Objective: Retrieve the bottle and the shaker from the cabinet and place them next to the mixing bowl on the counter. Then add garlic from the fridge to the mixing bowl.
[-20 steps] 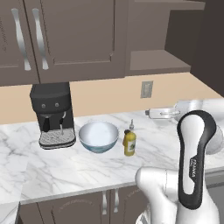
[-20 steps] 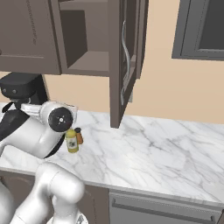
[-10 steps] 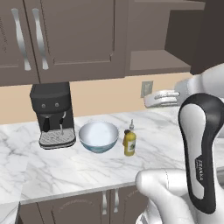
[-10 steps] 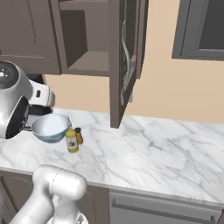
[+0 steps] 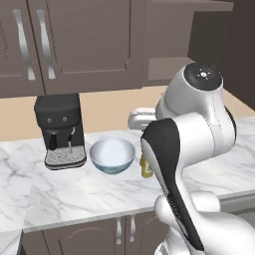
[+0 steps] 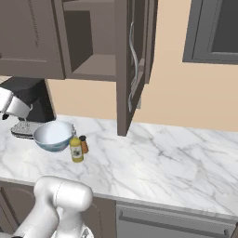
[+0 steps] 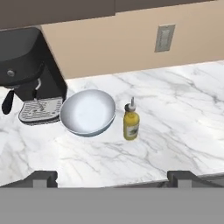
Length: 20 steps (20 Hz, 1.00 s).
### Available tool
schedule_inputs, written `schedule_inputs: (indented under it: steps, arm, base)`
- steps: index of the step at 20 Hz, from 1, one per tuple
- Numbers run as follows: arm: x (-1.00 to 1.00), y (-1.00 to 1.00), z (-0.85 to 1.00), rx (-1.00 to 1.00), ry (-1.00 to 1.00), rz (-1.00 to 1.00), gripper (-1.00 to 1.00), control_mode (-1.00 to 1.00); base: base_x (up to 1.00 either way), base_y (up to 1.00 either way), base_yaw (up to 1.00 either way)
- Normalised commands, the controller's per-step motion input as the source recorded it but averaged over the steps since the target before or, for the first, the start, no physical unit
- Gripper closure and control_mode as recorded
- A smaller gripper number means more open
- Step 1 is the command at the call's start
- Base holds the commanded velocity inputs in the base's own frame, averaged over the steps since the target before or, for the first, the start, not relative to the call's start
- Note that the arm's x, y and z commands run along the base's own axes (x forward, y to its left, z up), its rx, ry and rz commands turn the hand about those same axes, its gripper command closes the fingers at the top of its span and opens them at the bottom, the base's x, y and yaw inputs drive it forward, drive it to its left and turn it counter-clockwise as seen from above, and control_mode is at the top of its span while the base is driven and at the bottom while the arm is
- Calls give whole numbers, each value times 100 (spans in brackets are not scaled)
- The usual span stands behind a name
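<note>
The end effector point(image 7: 112, 177) hangs released above the tabletop point(image 7: 175, 113), where the bottle point(image 7: 131, 123) stands just beside the mixing bowl point(image 7: 87, 112).

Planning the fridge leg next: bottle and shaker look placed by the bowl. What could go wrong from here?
1. The bottle and shaker stand close together right beside the mixing bowl; a low arm swing over the counter could topple the slim bottle.
2. The open cabinet door juts out over the counter, so the arm might clip it when turning away.
3. The gripper has its jaws open and empty, as the garlic pick needs.
</note>
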Motion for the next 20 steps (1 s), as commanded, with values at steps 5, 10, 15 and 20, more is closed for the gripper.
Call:
schedule_inputs:
  steps: [5,10,15,20]
  arm:
    - [16,-13,-5,0,-2,4,-100,-100]
    - [19,-36,0,0,1,12,-100,-100]
    - [3,-10,0,0,0,4,-100,-100]
    - [0,0,0,0,0,0,-100,-100]
  base:
    - [0,0,0]
    - [0,0,0]
    - [0,0,0]
    - [0,0,0]
